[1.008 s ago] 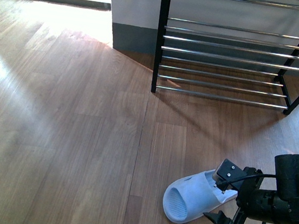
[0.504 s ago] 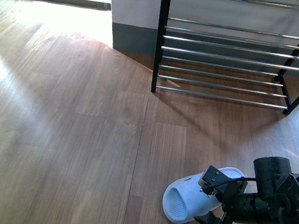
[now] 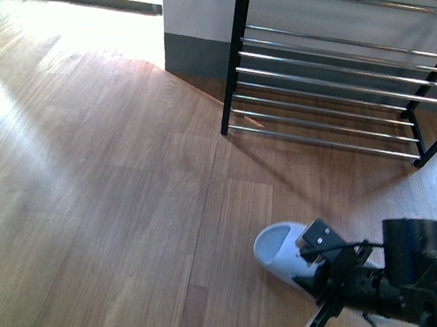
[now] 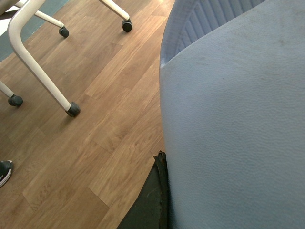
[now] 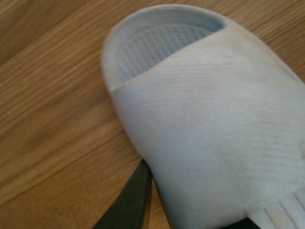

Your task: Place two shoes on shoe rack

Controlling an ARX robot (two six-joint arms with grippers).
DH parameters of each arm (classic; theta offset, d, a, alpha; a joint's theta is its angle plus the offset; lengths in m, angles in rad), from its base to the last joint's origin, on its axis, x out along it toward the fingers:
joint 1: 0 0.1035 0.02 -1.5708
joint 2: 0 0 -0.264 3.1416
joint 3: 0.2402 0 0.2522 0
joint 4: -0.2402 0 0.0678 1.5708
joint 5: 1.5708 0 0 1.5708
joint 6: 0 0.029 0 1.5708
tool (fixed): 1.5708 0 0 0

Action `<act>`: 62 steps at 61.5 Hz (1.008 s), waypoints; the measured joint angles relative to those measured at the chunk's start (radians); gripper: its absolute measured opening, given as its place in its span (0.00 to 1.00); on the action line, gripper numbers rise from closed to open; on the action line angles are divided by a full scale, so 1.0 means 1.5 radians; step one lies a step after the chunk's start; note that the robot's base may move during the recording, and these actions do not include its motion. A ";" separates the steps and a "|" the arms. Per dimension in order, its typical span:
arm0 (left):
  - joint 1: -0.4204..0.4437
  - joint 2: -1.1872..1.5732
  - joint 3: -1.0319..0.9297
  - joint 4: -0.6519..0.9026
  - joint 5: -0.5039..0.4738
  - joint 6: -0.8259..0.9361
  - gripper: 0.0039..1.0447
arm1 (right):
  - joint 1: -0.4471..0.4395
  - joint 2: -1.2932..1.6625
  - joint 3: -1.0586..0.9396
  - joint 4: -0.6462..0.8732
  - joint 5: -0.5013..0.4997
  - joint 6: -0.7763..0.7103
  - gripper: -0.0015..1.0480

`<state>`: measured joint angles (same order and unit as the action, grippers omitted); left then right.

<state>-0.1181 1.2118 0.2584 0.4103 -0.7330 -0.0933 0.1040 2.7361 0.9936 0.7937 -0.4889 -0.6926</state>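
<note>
The shoes here are two slippers. A white slipper (image 3: pixel 278 249) hangs just over the wooden floor at the front right, with my right gripper (image 3: pixel 315 273) shut on its strap. Close up in the right wrist view, this white slipper (image 5: pixel 205 129) fills the frame, its open end facing away, a dark finger (image 5: pixel 127 202) against its side. My left gripper (image 4: pixel 205 210) is shut on a grey-blue slipper (image 4: pixel 233 114) that fills the left wrist view, with one dark finger (image 4: pixel 151 200) showing. That arm is outside the front view. The shoe rack (image 3: pixel 336 84), black frame with chrome rods, stands at the back.
A wall corner with grey skirting (image 3: pixel 194 54) stands left of the rack, with sunlit floor beyond. In the left wrist view, white furniture legs on castors (image 4: pixel 72 109) stand on the floor, and a dark shoe tip (image 4: pixel 4 172) shows at the edge.
My right gripper has turned and raised the white slipper. It lay with its insole showing; now its open end faces left and it sits a little nearer the rack.
</note>
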 joint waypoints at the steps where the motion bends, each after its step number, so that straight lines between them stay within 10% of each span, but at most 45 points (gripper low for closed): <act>1: 0.000 0.000 0.000 0.000 0.000 0.000 0.02 | -0.001 -0.013 -0.008 0.005 0.001 0.001 0.02; 19: 0.000 0.000 0.000 0.000 0.000 0.000 0.02 | -0.010 -0.406 -0.216 0.018 0.012 -0.003 0.02; 49: 0.000 0.000 0.000 0.000 0.000 0.000 0.02 | -0.002 -1.284 -0.490 -0.312 -0.079 0.083 0.02; 62: 0.000 0.000 0.000 0.000 0.000 0.000 0.02 | -0.001 -1.346 -0.492 -0.316 -0.076 0.099 0.02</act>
<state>-0.1181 1.2118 0.2584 0.4103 -0.7334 -0.0933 0.1032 0.7170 0.2558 0.3195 -0.6033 -0.5442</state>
